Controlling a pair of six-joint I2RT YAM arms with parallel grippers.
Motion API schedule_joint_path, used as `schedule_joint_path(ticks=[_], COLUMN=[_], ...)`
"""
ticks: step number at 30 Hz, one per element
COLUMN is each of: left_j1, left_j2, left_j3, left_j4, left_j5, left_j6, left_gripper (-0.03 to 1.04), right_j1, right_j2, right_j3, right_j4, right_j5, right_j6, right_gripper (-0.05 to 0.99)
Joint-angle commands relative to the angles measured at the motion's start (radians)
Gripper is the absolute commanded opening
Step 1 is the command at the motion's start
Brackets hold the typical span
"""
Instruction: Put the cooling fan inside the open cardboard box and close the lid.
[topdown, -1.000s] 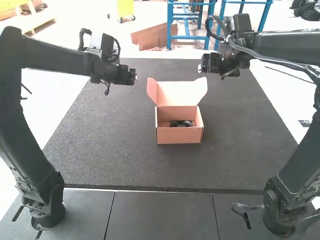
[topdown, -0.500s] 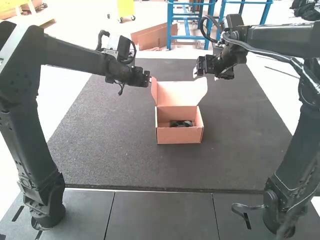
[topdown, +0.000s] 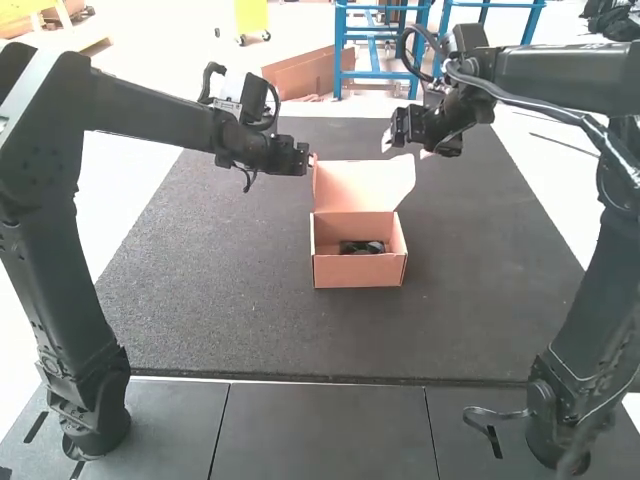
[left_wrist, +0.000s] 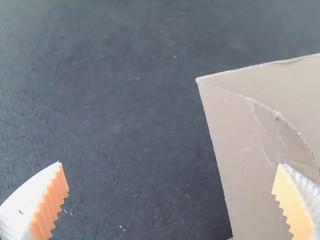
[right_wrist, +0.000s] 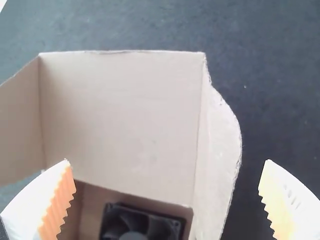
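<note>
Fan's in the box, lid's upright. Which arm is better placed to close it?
Probably left: the left gripper is open at the upper corner of the lid. The right gripper hovers higher, open, facing the lid's inner side.

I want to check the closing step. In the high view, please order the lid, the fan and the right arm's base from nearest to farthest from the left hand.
1. Lid: upright, its side edge beside the left hand.
2. Fan: down inside the box.
3. Right arm's base: far off, at the front right.
</note>
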Motion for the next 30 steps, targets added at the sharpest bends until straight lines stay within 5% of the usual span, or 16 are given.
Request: schedule_joint_path(ticks=[1, 10, 26, 30], left_j1=[-0.010, -0.027, -0.034, -0.034], left_j2=[-0.003, -0.003, -0.003, -0.003], left_j3=[0.033, 0.036, 0.035, 0.035], left_j4=[0.008, -0.001, -0.010, -0.013], left_j5=[0.014, 0.013, 0.011, 0.011], left_j6=[-0.008, -0.010, -0.010, -0.010], left_gripper=[0.97, 0.97, 0.97, 0.97], right_j1=[-0.014, -0.014, -0.014, -0.014], right_j2=[0.025, 0.043, 0.055, 0.055], right_j3=[0.038, 0.036, 0.025, 0.027], right_j4=[0.004, 0.019, 0.041, 0.045], right_j5=[-0.015, 0.020, 0.031, 0.031], right_j6=[0.012, 0.016, 0.033, 0.036], right_gripper=[0.81, 0.79, 0.40, 0.40])
